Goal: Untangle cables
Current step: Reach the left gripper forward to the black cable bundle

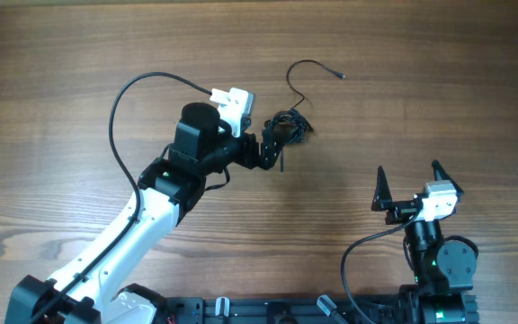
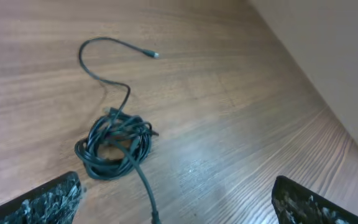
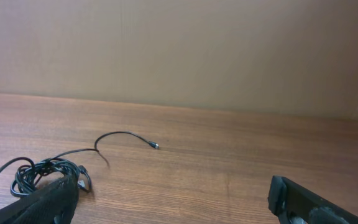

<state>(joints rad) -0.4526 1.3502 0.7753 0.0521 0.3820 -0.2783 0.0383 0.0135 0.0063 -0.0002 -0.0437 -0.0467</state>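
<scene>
The cables (image 1: 289,123) lie as a small black knotted clump on the wooden table, with one loose tail curling away to a plug tip (image 1: 342,76). My left gripper (image 1: 277,144) is open high above the clump's left side. In the left wrist view the clump (image 2: 114,146) sits just ahead of the left finger (image 2: 42,202), and one cord (image 2: 146,186) trails back between the wide jaws, held by nothing. My right gripper (image 1: 409,173) stands open and empty at the lower right, well away from the clump. In its own view the clump (image 3: 42,169) shows far left.
Bare wooden table (image 1: 439,81) surrounds the clump. A thicker black wire (image 1: 129,90) loops from the left arm over the table. A beige wall (image 3: 179,50) rises beyond the table's far edge in the right wrist view.
</scene>
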